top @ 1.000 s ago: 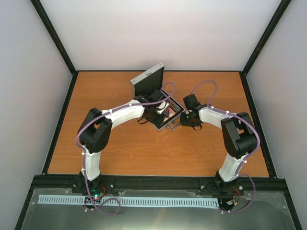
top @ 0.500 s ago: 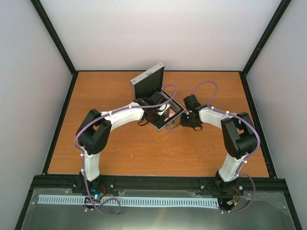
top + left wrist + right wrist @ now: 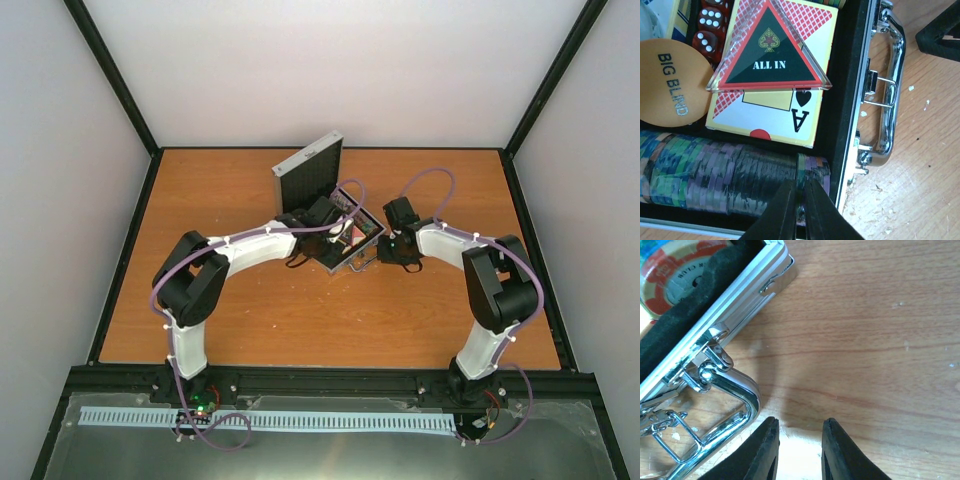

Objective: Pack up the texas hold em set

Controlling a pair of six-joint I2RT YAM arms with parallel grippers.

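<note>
Silver aluminium case (image 3: 871,45) lay open just ahead of the left gripper (image 3: 801,186). Its fingers, parted a second earlier, had drawn together and sat pressed shut at the right end of the chip row (image 3: 715,170). Beyond the chips lay a card box (image 3: 790,117) under the triangular ALL IN token (image 3: 769,52), with the orange BIG BLIND disc (image 3: 670,85) to the left. The left wrist had crept back toward its own base. The right gripper (image 3: 800,426) had not moved, its fingers slightly apart on nothing, over the table (image 3: 865,340) beside the handle (image 3: 747,395).

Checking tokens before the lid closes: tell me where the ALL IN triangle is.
Left wrist view: the ALL IN triangle lies inside the case, atop the card box, right of the BIG BLIND disc.
</note>
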